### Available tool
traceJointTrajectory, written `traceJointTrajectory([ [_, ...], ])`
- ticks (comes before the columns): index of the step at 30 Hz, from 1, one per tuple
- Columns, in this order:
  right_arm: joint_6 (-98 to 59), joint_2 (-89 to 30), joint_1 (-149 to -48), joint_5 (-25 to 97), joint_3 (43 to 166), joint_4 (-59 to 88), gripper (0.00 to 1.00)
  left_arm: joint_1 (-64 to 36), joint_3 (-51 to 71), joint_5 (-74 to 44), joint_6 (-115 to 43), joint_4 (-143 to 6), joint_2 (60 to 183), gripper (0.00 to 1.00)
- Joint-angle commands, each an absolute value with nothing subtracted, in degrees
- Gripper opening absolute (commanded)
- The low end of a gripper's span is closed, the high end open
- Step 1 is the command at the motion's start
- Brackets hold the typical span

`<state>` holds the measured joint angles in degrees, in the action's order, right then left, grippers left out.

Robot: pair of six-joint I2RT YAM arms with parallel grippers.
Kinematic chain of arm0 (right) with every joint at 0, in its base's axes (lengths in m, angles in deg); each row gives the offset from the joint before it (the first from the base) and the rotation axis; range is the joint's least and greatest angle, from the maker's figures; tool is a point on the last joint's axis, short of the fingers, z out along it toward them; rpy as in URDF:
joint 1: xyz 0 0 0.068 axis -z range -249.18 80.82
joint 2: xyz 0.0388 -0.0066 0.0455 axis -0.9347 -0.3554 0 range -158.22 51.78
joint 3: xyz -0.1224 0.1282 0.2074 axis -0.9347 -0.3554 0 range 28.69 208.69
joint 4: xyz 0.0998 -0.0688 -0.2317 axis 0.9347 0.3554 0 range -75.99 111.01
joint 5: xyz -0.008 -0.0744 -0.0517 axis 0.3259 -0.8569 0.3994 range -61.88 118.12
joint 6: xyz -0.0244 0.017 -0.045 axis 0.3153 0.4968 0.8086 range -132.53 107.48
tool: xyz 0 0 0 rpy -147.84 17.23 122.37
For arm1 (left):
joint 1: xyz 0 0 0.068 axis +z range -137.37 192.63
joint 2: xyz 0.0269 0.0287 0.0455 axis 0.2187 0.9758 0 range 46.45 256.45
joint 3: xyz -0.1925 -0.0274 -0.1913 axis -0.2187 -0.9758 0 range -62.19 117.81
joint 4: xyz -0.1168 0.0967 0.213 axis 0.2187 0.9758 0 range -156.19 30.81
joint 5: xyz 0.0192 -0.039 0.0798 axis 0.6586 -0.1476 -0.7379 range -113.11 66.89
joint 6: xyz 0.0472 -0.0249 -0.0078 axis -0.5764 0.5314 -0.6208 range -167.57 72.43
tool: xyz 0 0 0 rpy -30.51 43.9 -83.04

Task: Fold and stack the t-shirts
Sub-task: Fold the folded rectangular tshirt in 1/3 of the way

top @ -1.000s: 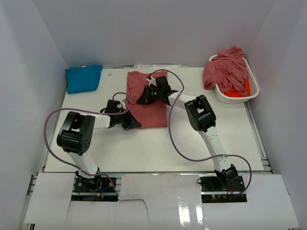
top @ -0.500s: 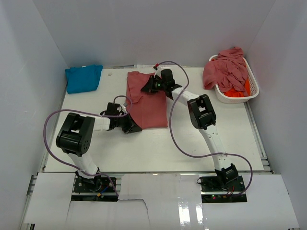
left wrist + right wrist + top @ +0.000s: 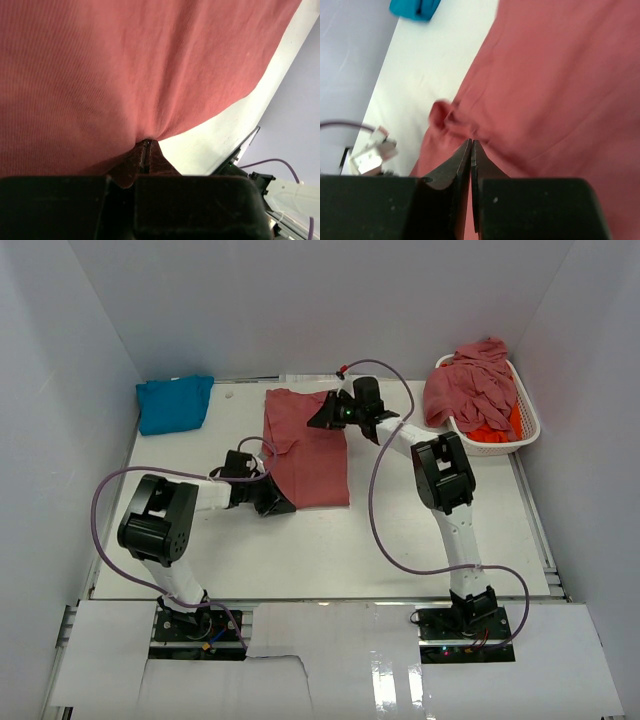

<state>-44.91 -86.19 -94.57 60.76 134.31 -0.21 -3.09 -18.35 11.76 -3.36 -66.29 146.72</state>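
Right claw (image 3: pixel 322 420), jaws shut, was carried from mid-shirt to the far right corner of the rose-red t-shirt (image 3: pixel 310 465); a grip on fabric cannot be told. Left claw (image 3: pixel 282 505) is kept clamped on the near hem. The shirt is spread between the claws.

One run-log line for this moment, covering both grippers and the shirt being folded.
left gripper: shut on rose-red cotton t-shirt, near-left corner | right gripper: shut, over far-right part, hold unclear

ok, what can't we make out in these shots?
- Orange shirt: top view, mostly buried under the red pile in the basket.
- Right tool: wrist view blurred; unclear whether it pinches the spread red shirt.
- Blue shirt: right wrist view, cut off by top edge.
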Motion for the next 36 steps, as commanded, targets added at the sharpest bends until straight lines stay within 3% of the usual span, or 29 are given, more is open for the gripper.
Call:
traceJointTrajectory([
  [1,-43.0,-80.4,-97.3,64.5,127.8,-2.6,0.08,-3.4,-13.7,7.5,-3.8,-64.1,142.6,0.00],
  [6,-42.5,-78.0,-99.7,65.7,123.0,-1.7,0.08,-3.3,-6.9,1.6,-5.5,-56.5,140.8,0.00],
  [12,-42.9,-80.9,-101.6,66.2,123.1,-1.5,0.08,-3.3,-3.7,0.2,-8.3,-53.6,148.1,0.00],
  [26,-42.8,-93.8,-103.1,65.4,137.7,1.1,0.08,-3.5,-5.8,-4.7,-10.3,-52.9,155.3,0.00],
  [36,-42.0,-96.9,-102.7,61.6,143.1,0.3,0.08,-3.9,-7.0,-4.1,-9.7,-51.9,153.7,0.00],
])
